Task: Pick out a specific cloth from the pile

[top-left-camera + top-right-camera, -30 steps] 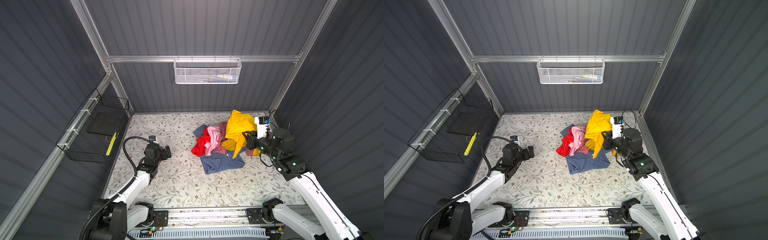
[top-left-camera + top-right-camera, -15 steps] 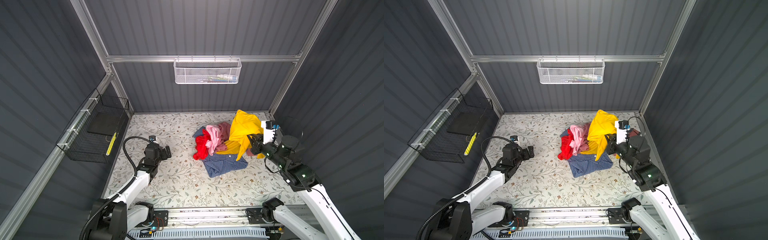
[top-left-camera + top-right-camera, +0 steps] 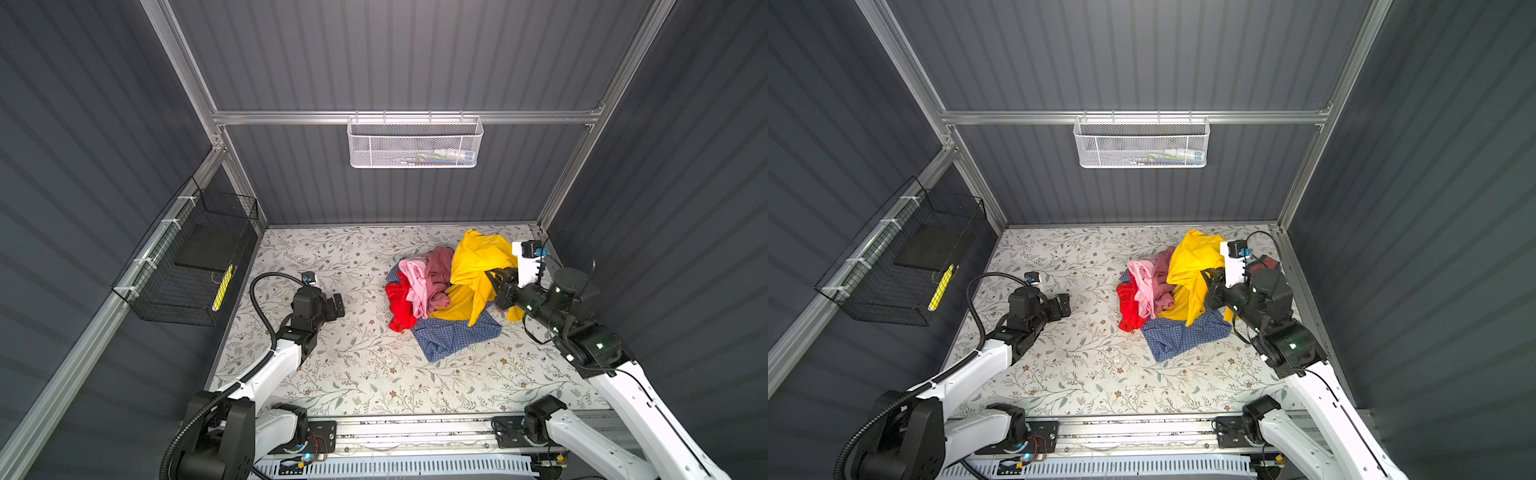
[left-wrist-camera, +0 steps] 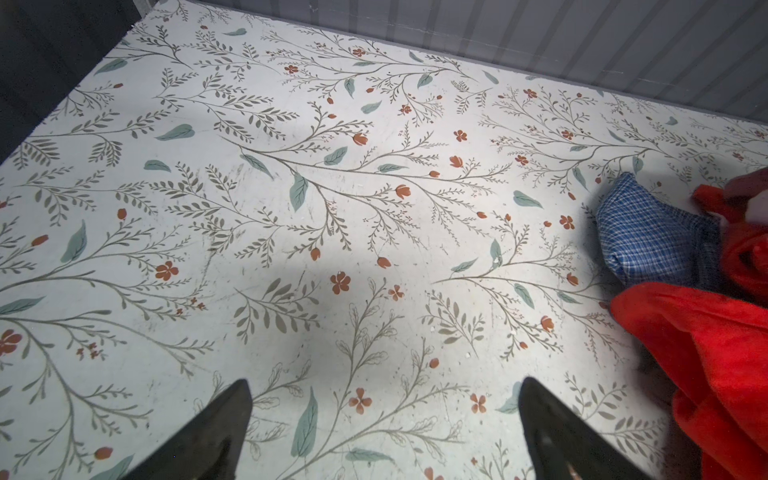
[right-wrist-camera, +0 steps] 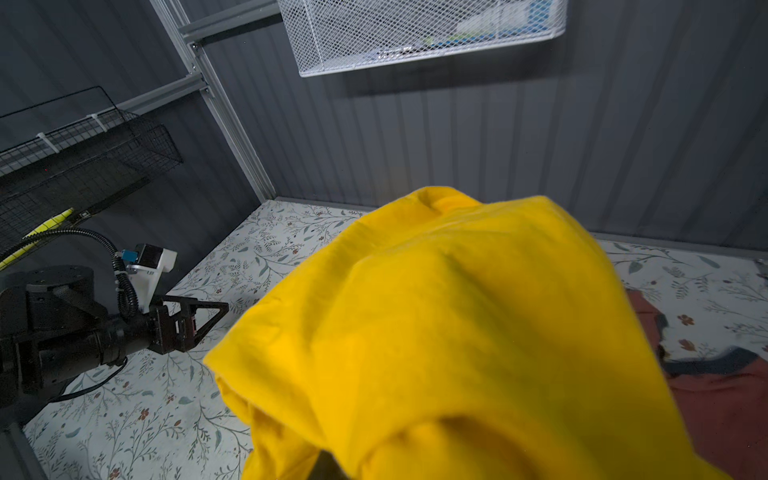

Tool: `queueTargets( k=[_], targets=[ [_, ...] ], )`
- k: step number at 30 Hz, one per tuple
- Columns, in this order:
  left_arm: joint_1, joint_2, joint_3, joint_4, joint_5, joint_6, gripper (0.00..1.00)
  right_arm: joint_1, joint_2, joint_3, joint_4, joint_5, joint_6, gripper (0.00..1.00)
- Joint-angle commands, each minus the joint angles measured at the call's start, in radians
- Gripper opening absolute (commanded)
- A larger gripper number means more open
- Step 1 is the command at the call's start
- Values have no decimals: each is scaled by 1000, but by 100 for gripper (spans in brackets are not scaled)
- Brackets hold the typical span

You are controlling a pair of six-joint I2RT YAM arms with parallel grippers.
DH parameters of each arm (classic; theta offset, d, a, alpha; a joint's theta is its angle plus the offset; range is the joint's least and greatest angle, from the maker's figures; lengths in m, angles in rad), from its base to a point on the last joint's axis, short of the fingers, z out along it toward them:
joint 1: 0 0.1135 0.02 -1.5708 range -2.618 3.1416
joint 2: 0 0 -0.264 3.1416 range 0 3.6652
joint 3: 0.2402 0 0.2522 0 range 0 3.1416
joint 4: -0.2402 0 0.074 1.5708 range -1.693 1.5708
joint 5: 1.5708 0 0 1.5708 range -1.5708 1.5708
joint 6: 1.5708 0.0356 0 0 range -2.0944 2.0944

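Observation:
The cloth [image 3: 478,266] [image 3: 1192,266] is mustard yellow. It is raised at the right side of the pile [image 3: 424,291] [image 3: 1150,291], and its lower part still lies on the blue checked shirt [image 3: 453,332]. My right gripper [image 3: 496,278] [image 3: 1208,276] is shut on the cloth. In the right wrist view the cloth [image 5: 457,332] drapes over the jaws and hides them. My left gripper [image 3: 338,301] [image 3: 1065,303] [image 4: 384,386] stands open over bare mat, left of the pile, holding nothing.
Red cloth [image 3: 399,303] [image 4: 706,353] and pink cloth [image 3: 417,282] sit at the pile's left. A white mesh basket [image 3: 415,143] hangs on the back wall and a black wire basket [image 3: 187,266] on the left wall. The right wall is close behind my right arm.
My right arm shifted slightly right and toward the front with the cloth, then eased partly back. The pile was tugged a little. The left arm has moved very slightly right.

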Motion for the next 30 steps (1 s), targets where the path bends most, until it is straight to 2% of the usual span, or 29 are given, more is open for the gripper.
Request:
queueTargets(
  k=[1, 10, 15, 20, 24, 30],
  targets=[
    [-8, 9, 26, -1, 17, 12, 100, 54, 81, 62, 107, -18, -31, 0],
    [-10, 13, 17, -10, 13, 12, 100, 126, 417, 168, 137, -23, -34, 0],
    [-12, 21, 21, -4, 38, 13, 100, 174, 537, 251, 132, -19, -64, 0],
    [-96, 9, 61, 54, 91, 111, 100, 194, 599, 341, 147, -102, -75, 0],
    [-139, 10, 106, 181, 231, 173, 100, 197, 658, 391, 132, -176, -78, 0],
    [-160, 31, 223, 215, 396, 200, 100, 220, 749, 425, 146, -295, -70, 0]
  ],
)
